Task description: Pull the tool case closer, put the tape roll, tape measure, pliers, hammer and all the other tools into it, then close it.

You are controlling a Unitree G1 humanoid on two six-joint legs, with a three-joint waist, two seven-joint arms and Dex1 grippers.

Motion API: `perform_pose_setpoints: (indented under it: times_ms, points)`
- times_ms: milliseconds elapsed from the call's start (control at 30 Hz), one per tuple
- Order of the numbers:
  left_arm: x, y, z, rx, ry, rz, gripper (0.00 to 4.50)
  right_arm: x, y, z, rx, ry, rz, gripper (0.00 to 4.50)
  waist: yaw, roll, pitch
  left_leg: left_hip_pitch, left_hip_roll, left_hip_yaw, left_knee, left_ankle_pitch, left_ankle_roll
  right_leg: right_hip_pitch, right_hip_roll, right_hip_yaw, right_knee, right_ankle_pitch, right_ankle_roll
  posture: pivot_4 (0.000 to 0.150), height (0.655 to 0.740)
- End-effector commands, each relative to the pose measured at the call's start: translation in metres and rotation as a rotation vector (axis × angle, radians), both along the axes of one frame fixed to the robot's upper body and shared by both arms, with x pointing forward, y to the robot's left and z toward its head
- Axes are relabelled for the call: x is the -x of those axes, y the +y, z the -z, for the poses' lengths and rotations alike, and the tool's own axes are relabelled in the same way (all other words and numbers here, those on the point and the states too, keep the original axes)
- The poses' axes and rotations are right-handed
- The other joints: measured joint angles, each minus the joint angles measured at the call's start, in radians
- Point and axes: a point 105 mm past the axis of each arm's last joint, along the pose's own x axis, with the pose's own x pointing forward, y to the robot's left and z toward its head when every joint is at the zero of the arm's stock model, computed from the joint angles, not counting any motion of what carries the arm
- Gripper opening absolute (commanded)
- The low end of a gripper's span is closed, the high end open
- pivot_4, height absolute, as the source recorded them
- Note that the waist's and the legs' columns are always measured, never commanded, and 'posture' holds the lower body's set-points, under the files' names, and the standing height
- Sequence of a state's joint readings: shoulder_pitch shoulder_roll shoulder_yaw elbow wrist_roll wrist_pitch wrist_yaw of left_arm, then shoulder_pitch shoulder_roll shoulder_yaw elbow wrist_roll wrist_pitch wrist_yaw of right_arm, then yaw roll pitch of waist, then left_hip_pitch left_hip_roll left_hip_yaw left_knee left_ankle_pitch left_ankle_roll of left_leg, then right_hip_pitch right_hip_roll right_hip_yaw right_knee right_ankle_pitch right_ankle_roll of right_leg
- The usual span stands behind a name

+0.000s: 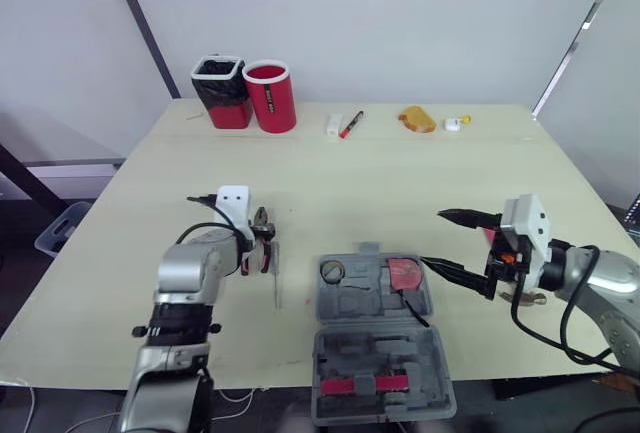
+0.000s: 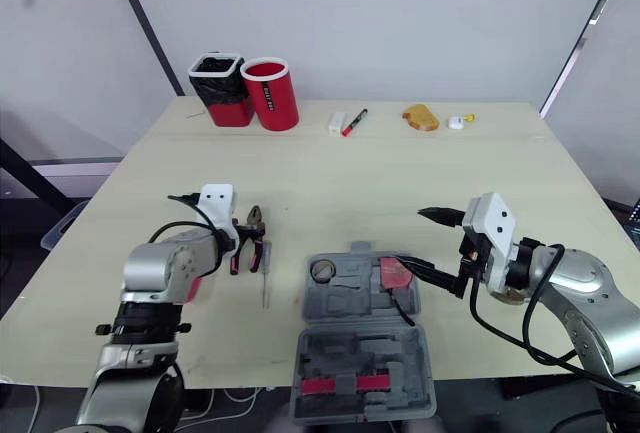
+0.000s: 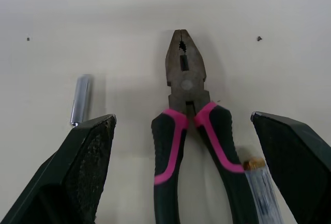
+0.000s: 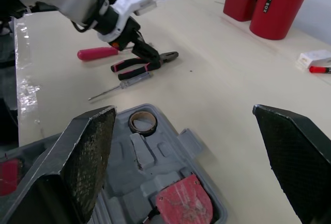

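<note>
Now, left gripper (image 3: 182, 118): fingers spread wide, one to each side of the pliers' (image 3: 186, 84) pink handles and touching neither. You look lined up for a pinch across both handles.
Pliers: flat on the table (image 1: 400, 173), just beside the open tool case (image 1: 350, 303), not yet in it.
Right gripper (image 1: 432, 238): fingers apart and empty, hanging over the case's right edge near the red tape measure (image 1: 405, 273), probably held out of the left arm's way.
Tool case: close to the table's front edge, lid folded out, with the tape roll (image 1: 332, 271) and tape measure seated in the tray.
Left wrist view: gives you the finger-to-handle gaps, which the head views leave too small to judge.
Right wrist view: lays out the screwdriver (image 4: 119, 87) alongside the pliers and a pink-handled tool (image 4: 97, 53) beyond the left gripper, which the arm largely masks from the head.
</note>
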State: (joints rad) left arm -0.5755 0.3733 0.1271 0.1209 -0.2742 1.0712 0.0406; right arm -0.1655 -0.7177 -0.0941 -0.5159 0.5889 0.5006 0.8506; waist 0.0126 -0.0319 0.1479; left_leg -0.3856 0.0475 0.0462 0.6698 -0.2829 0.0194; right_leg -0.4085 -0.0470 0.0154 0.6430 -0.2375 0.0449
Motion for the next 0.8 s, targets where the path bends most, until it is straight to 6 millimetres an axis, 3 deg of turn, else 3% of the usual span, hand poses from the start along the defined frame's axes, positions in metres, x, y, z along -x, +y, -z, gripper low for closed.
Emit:
perform_pose_setpoints:
  times_ms: [33,367,800]
  points:
    - [-0.008,0.005,-0.005,-0.053,-0.009,-0.032,4.5,0.004,0.002,-0.012,0.002,-0.05,-0.013,4.46,0.0,0.0,0.0,0.0,0.0,0.0,0.0,0.0,0.0,0.0,0.0,0.0,0.0,0.0,0.0,0.15,0.74]
    - [-0.006,-0.002,0.006,-0.04,0.097,-0.08,4.5,0.006,-0.001,-0.01,0.009,-0.049,-0.002,4.46,0.0,0.0,0.0,0.0,0.0,0.0,0.0,0.0,0.0,0.0,0.0,-0.001,0.0,0.001,0.001,0.15,0.74]
    - [-0.004,0.01,0.009,0.009,0.11,-0.155,4.5,0.009,-0.006,0.002,0.01,-0.042,0.008,4.46,-0.002,0.0,0.0,0.001,0.0,0.0,0.0,0.0,0.0,0.0,0.0,0.0,0.0,0.001,0.002,0.15,0.74]
